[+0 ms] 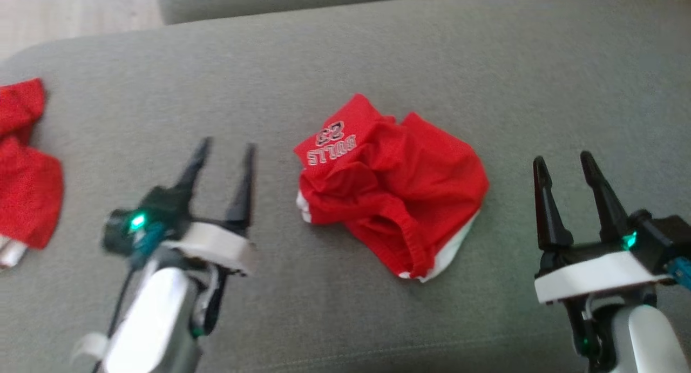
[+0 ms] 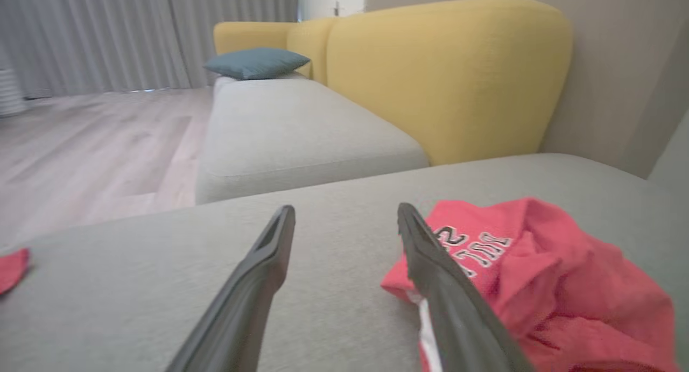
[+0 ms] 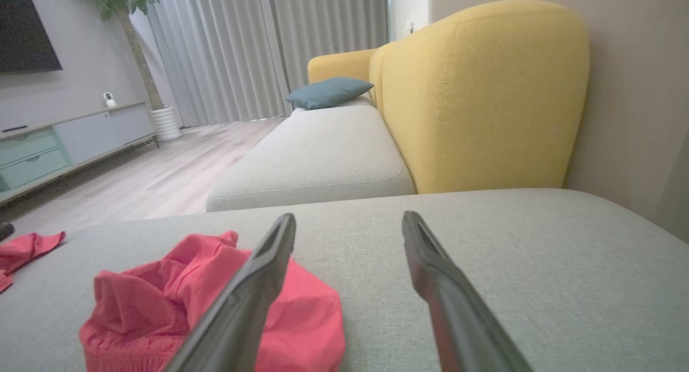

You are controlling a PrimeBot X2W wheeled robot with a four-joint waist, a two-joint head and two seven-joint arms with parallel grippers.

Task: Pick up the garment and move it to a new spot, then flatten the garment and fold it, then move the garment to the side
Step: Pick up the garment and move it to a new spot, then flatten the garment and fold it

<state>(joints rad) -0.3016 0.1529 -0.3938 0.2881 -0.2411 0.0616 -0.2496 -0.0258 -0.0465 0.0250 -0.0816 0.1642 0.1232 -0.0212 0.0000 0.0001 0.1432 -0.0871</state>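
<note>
The garment (image 1: 391, 184) is a red jersey with white lettering and white trim, lying crumpled in a heap on the grey couch cushion (image 1: 345, 65). It also shows in the left wrist view as the garment (image 2: 543, 275) at the lower right and in the right wrist view as the garment (image 3: 161, 307) at the lower left. My left gripper (image 1: 227, 146) hovers just left of the heap, open, nothing between its fingers (image 2: 269, 264). To the right of the heap my right gripper (image 1: 564, 162) is open and empty too, fingers (image 3: 425, 259) over bare cushion.
Another red cloth (image 1: 24, 162) lies at the cushion's far left edge. Beyond the cushion are a second grey seat (image 3: 317, 156), a yellow backrest (image 3: 479, 92), a blue-grey pillow (image 3: 328, 91) and wooden floor (image 2: 91, 146).
</note>
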